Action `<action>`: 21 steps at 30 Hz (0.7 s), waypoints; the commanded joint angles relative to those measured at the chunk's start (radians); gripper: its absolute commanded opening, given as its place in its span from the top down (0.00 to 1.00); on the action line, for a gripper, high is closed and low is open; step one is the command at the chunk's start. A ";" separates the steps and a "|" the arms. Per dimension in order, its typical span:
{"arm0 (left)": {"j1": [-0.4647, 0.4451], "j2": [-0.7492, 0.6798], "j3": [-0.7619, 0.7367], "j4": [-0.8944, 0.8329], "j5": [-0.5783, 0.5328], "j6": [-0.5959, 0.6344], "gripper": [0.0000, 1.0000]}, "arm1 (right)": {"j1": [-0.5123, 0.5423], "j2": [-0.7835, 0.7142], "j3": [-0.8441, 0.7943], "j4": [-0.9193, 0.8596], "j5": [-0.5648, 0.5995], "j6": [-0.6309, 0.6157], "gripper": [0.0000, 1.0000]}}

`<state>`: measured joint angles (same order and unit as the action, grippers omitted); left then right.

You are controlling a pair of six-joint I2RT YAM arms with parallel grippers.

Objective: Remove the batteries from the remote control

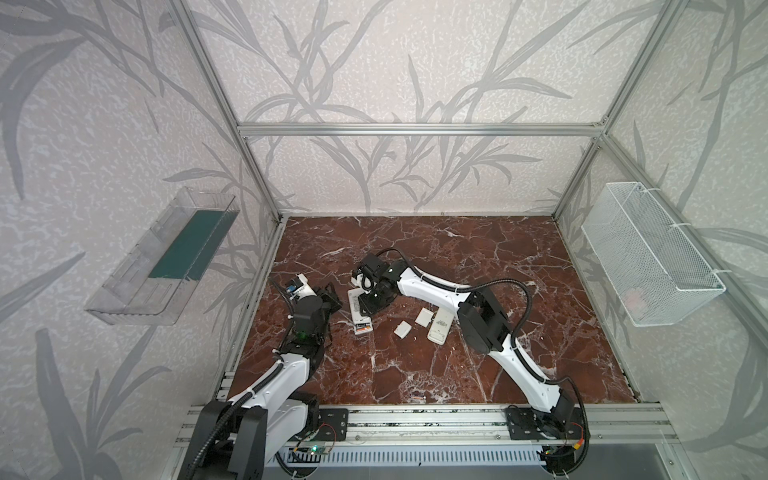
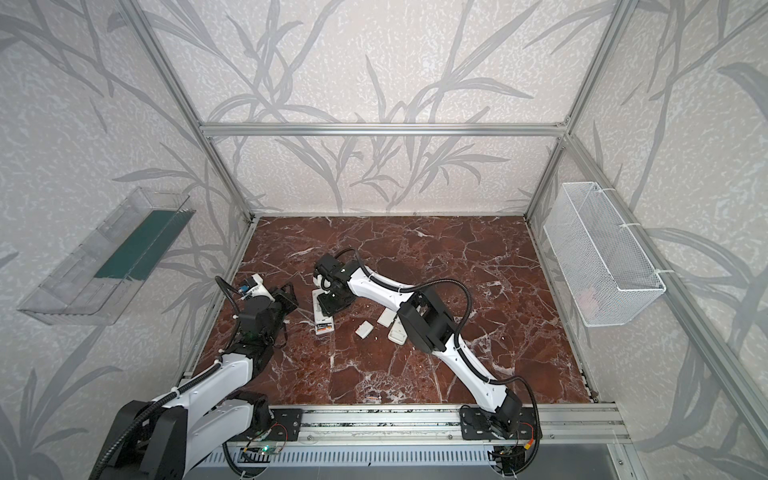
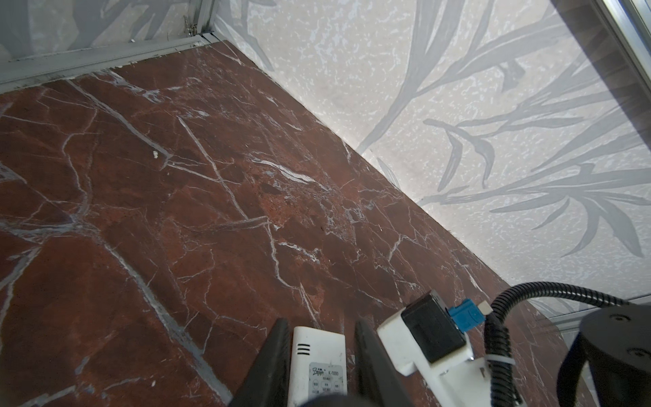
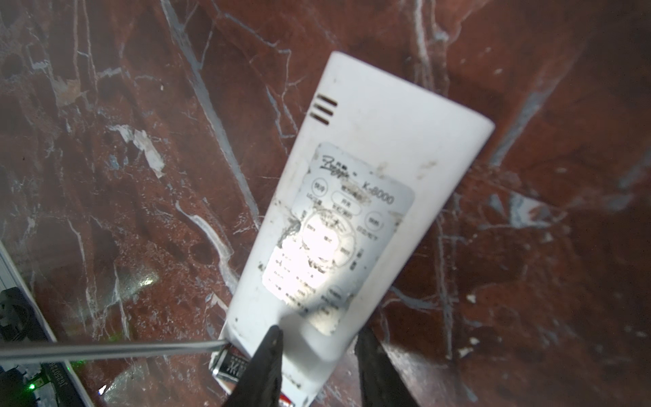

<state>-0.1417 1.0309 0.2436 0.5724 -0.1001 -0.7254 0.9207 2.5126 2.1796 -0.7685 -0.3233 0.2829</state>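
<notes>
At the near end of the remote (image 1: 357, 316), which lies flat on the table (image 1: 415, 365) with its long axis running near to far, the compartment is uncovered and the batteries (image 1: 362, 329) sit inside. A dark battery (image 4: 230, 366) shows in the right wrist view, and an orange streak shows in both top views. I cannot make out which way their own long axes run.

A thin metal shaft (image 4: 112, 349) reaches across from the remote's left side, its tip at the dark battery's corner.

Just farther along the remote, the right gripper (image 4: 318, 331) points down over its back, fingers part-way apart and closed on nothing visible. The batteries lie just nearward of its tips, so I judge this arm the closer one.

The left gripper (image 3: 321, 322) stands just beside the remote's left edge. Its fingers are parted and frame the slotted far end. Whether they pinch the shaft's tool is hidden.
</notes>
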 commanded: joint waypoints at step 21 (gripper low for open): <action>-0.061 -0.137 0.120 -0.021 0.156 -0.133 1.00 | 0.038 0.110 -0.058 -0.111 -0.003 -0.021 0.65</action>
<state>-0.2031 0.9268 0.3359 0.5388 0.0242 -0.8047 0.9207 2.5130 2.1803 -0.7677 -0.3267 0.2829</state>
